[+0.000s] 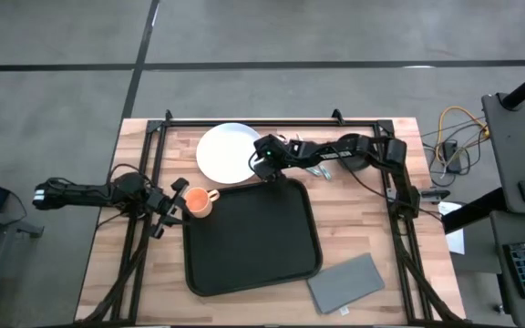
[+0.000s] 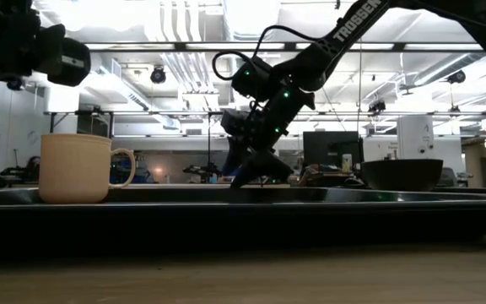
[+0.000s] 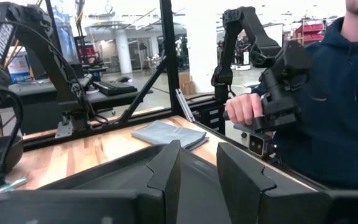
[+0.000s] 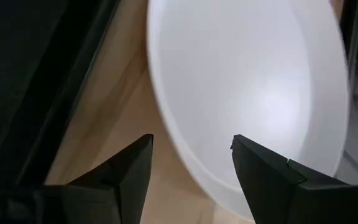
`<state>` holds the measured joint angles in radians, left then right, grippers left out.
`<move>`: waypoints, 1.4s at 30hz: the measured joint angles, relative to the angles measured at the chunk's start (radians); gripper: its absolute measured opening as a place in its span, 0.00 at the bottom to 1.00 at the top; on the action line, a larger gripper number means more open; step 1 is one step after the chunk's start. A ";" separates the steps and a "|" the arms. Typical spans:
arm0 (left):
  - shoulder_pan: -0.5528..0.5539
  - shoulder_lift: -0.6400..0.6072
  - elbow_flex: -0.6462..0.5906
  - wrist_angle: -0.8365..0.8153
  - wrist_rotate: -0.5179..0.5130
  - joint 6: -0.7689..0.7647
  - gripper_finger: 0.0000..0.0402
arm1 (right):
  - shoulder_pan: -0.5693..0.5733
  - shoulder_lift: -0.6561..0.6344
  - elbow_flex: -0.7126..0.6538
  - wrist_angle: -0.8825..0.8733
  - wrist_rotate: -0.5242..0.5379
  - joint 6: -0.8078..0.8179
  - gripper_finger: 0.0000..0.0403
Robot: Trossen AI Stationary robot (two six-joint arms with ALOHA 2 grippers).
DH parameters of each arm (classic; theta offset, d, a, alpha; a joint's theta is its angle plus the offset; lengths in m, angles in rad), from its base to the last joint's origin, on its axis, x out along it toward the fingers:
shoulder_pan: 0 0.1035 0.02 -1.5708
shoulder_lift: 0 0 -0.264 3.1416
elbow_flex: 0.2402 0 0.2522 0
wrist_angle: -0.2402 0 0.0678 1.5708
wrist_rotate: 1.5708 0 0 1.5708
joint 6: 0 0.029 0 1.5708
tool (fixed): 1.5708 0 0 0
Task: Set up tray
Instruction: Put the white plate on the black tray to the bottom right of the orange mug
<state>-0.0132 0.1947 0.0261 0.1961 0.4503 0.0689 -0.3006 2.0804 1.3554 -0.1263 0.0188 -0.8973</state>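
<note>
- One black tray (image 1: 252,239)
- One white plate (image 1: 227,151)
- One orange mug (image 1: 198,201)
- One grey napkin (image 1: 346,281)
- One dark bowl (image 2: 402,174)
- Two robot arms, each with one gripper

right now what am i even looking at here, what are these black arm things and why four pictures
Two robot arms work at a wooden table, filmed by four cameras at once: one overhead, one at table-top height, and one on each arm's wrist. On the table lie a black tray, a white plate, an orange mug at the tray's corner, a grey napkin and a dark bowl. The right gripper hovers open at the plate's edge, its fingers straddling the rim without holding it. The left gripper sits by the mug, part open; nothing shows between its fingers. In the left wrist picture, a person beside the table holds a control handle.
</note>
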 joint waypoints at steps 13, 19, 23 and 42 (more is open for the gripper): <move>0.000 0.002 0.000 0.002 0.000 0.000 0.21 | -0.001 0.000 0.000 -0.013 -0.022 -0.047 0.52; 0.000 0.002 0.000 0.002 0.000 0.000 0.21 | -0.027 0.000 0.029 -0.054 -0.058 -0.045 0.52; 0.000 0.002 0.000 0.002 0.000 0.000 0.21 | -0.049 0.002 0.045 -0.071 -0.095 -0.041 0.50; 0.000 0.003 0.000 0.002 0.000 0.000 0.21 | -0.051 0.004 0.059 -0.118 -0.107 -0.045 0.45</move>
<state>-0.0132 0.1974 0.0261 0.1978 0.4503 0.0690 -0.3519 2.0846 1.4139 -0.2440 -0.0879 -0.9426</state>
